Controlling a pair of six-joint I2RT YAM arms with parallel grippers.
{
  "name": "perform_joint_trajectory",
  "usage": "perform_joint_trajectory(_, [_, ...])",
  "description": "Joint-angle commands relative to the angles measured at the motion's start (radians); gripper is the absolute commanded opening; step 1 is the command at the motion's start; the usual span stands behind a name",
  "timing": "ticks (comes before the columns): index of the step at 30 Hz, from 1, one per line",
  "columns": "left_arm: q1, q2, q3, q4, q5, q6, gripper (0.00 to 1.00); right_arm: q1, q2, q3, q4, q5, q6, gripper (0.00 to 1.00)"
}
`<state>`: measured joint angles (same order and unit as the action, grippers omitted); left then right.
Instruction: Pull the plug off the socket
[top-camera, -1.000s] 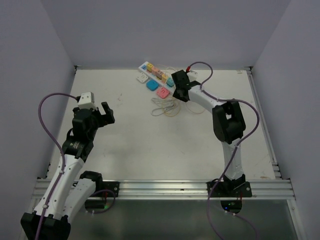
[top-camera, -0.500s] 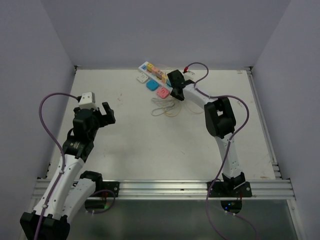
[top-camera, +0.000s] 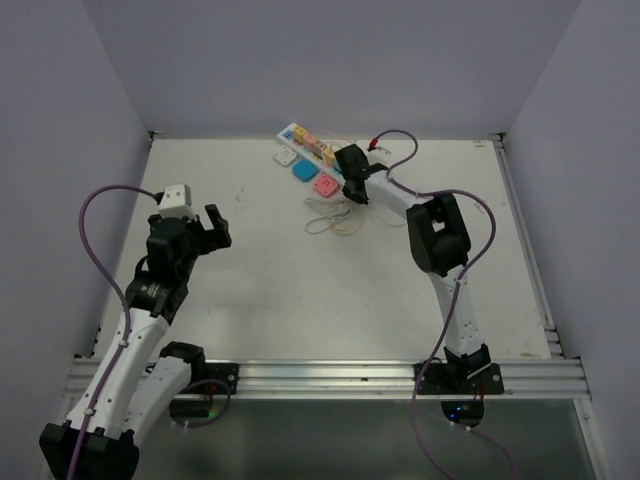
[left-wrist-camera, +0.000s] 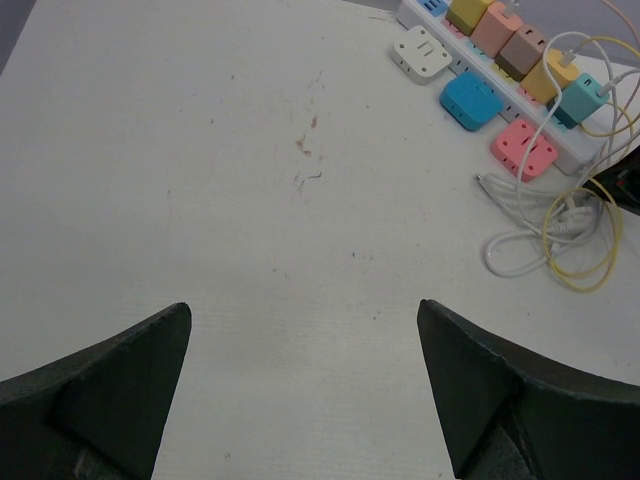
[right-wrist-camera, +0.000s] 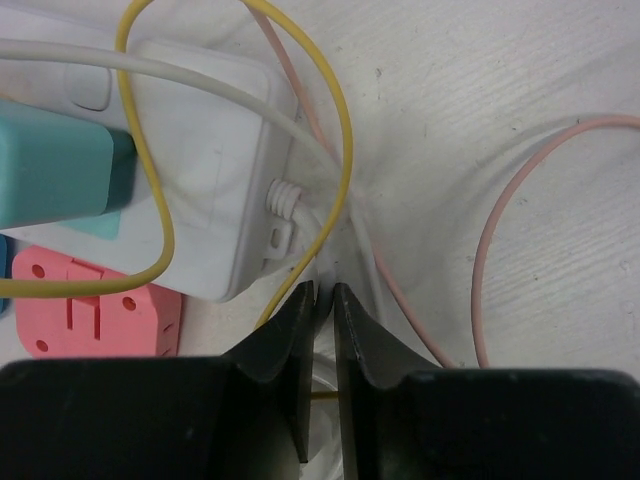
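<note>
Crowding socket (right-wrist-camera: 210, 190) end (right gripper (right-wrist-camera: 325, 293) closed)

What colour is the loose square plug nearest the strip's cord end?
Pink square plug, clearest in left wrist view.

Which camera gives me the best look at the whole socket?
Left wrist: the socket lies in its upper right corner with its row of coloured plugs readable, though the frame clips its far end. Right wrist shows only the cord end, close up. Top external shows it small, the right arm covering one end.
</note>
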<state>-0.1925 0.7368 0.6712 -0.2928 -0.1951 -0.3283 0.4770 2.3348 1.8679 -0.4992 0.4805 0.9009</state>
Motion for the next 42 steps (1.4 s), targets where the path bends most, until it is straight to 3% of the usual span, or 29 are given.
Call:
perform_joint_trajectory(1, [-0.005,-0.002,0.014,0.06,-0.018,0.021,0.99,-0.002,-0.037,-0.068,-0.001,0.033,0.026,0.13])
perform_joint_trajectory(5, [-0.005,-0.005,0.013,0.063,-0.015,0.021,0.99,-0.003,-0.121,-0.176,0.022,0.027,0.018,0.0])
perform_joint_trajectory(21, [0.002,-0.01,0.013,0.06,-0.004,0.017,0.99,0.071,-0.551,-0.795,0.068,-0.048,0.101,0.0])
perform_joint_trajectory(36, [0.008,-0.002,0.008,0.038,-0.004,0.011,0.98,0.23,-0.837,-1.016,0.002,0.009,0.221,0.11])
perform_joint_trajectory(42, [0.008,0.009,0.008,0.038,0.0,0.009,0.98,0.23,-0.919,-1.021,-0.015,-0.005,0.127,0.27])
